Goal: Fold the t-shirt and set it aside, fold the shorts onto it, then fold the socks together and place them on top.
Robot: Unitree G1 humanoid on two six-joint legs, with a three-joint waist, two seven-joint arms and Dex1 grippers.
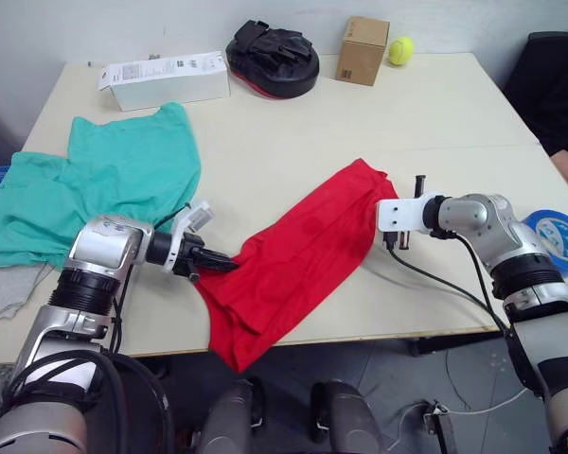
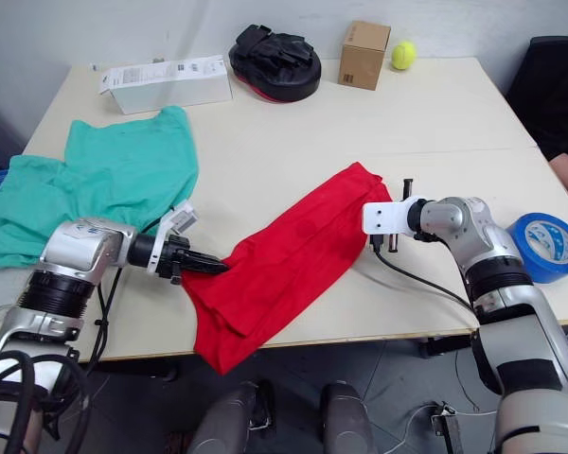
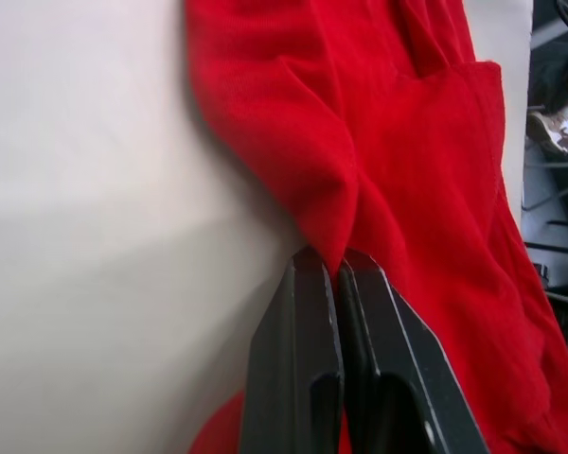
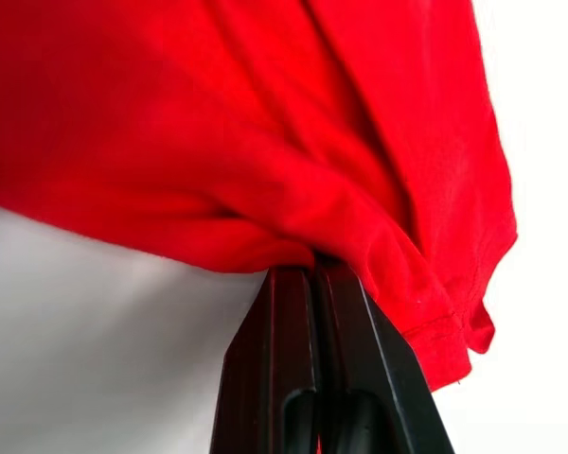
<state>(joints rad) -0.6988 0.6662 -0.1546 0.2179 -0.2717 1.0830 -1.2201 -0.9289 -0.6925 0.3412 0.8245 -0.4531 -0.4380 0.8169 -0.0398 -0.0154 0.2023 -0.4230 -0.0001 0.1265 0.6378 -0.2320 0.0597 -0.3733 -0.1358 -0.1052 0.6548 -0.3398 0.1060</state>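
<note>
The left gripper (image 3: 339,270) is pinching a ridge of the t-shirt (image 1: 298,255), fingers pressed together on the cloth. The right gripper (image 4: 312,274) is likewise clamping the shirt's opposite edge, pinched tight on a fold. Both are holding the t-shirt as a long doubled band running diagonally across the table (image 1: 435,113), one end hanging over the near edge. Judgement: the two-point grip is keeping the band taut for the next fold. The shorts (image 1: 104,184) are lying spread beyond the shirt's left-gripper end, close by. A grey piece (image 1: 9,288), possibly the socks, is lying against the shorts.
</note>
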